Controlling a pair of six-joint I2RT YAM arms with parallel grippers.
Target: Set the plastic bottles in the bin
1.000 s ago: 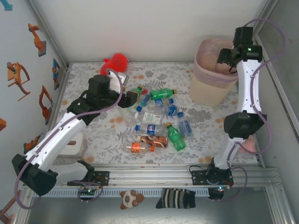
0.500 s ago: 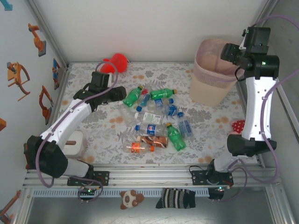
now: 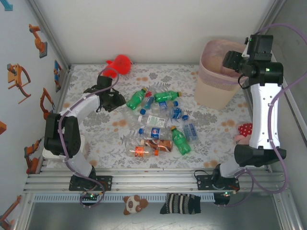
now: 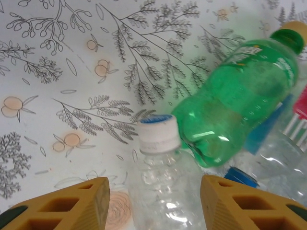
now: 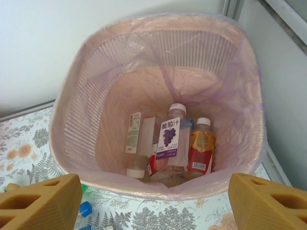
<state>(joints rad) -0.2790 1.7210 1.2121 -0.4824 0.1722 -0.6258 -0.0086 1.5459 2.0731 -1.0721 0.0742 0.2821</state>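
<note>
Status: most of the plastic bottles [image 3: 158, 122] are lying in a loose heap in the middle of the desk [image 3: 103, 139], on its floral cover. They are well apart from the bin [image 3: 213, 96], which is standing at the far right corner.

At the heap's left edge the left fingers [image 4: 72, 206] are sitting low, spread one on each side of a clear bottle [image 4: 160, 187] with a white cap. A gap is showing on the left side, so they are standing open around it, not clamping. A green bottle [image 4: 240, 105] with a yellow cap is lying tilted just beyond, touching the clear one's shoulder.

Over the bin's mouth the right fingers [image 5: 43, 201] are hanging, spread wide with nothing between them. A pink liner [image 5: 158, 33] is covering the rim. At least three bottles are resting on the bottom:
- purple-label bottle [image 5: 169, 139] in the middle
- red-label bottle [image 5: 200, 151] touching it on the right
- white-label bottle [image 5: 135, 134] on the left

A red plush toy [image 3: 120, 63] is lying at the far edge of the desk.
</note>
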